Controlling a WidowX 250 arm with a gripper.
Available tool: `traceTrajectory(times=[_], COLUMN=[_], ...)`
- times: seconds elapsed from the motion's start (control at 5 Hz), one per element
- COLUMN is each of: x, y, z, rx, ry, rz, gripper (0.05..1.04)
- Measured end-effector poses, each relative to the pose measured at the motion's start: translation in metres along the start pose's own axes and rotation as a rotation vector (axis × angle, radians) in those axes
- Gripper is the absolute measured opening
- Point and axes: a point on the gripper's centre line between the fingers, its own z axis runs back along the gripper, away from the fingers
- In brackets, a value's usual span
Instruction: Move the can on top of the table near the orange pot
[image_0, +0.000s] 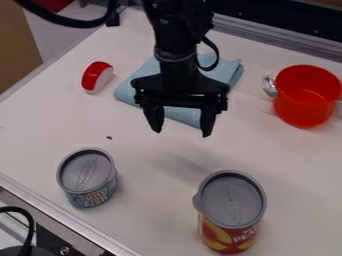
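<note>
Move pending: black two-finger gripper (182, 134) hanging spread, empty
Lidded blue can (87, 175), lower left, and lidded red can (230, 215), bottom, are standing apart from orange pot (300, 100).

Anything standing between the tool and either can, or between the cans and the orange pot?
Nothing visible stands between the tool and the smaller can or larger can, nor on the table between either can and the orange pot.

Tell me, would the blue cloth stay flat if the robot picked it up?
Probably not: the blue cloth looks like folded fabric, so it would likely droop from wherever it's held. Its layers may also slip open, since nothing visible fastens the fold.
</note>
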Motion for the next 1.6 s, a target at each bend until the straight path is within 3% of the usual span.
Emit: traceTrajectory(times=[0.2, 0.4, 0.6, 1.0, 1.4, 1.6], x=[-0.007, -0.036, -0.058, -0.110, -0.141, -0.143], y=[0.001, -0.001, -0.005, -0.023, -0.058, -0.066], z=[-0.005, 0.002, 0.019, 0.032, 0.008, -0.005], rx=[0.003, -0.037, -0.062, -0.121, -0.086, -0.064], ry=[0.029, 0.086, 0.092, 0.170, 0.240, 0.229], rz=[-0.001, -0.066, -0.126, -0.256, -0.336, -0.328], gripper=[0.999, 0.999, 0.999, 0.999, 0.999, 0.999])
